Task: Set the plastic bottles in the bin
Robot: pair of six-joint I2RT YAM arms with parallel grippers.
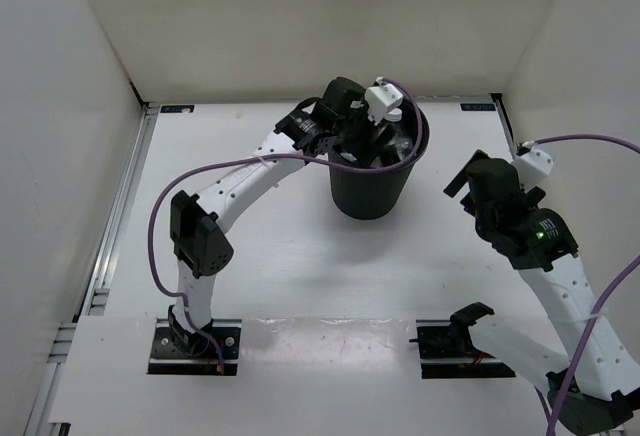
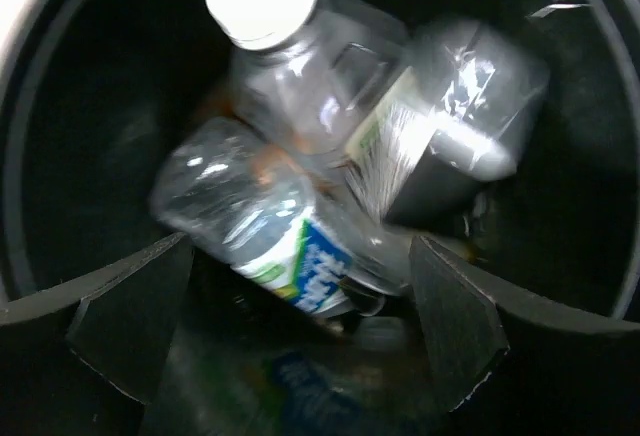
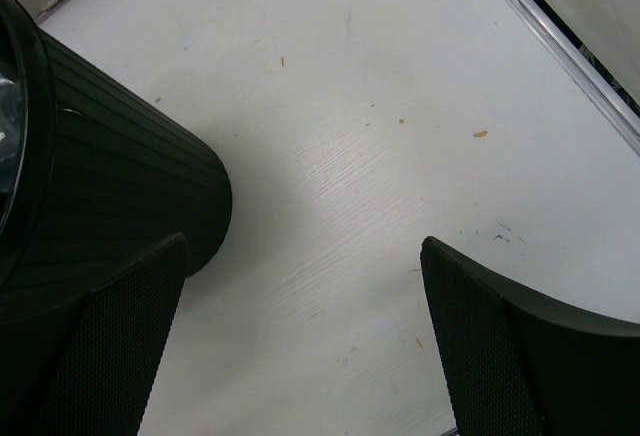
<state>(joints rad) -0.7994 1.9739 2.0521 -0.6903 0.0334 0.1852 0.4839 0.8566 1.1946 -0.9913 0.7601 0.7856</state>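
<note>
The black bin [image 1: 371, 192] stands at the table's far middle. My left gripper [image 2: 300, 336] hangs open over its mouth, fingers [image 2: 130, 321] wide apart with nothing between them. Inside the bin [image 2: 60, 126] lie several plastic bottles: a clear one with a blue-green label [image 2: 265, 231], a clear one with a white cap [image 2: 290, 66], and a blurred clear one with a green-edged label [image 2: 450, 126]. My right gripper [image 3: 300, 356] is open and empty above the bare table, right of the bin [image 3: 100, 186]. In the top view it [image 1: 480, 188] sits right of the bin.
White walls enclose the table on three sides. A metal rail [image 3: 560, 46] runs along the table's right edge, another along the left [image 1: 118, 206]. A purple cable [image 1: 240, 166] loops from the left arm over the bin's rim.
</note>
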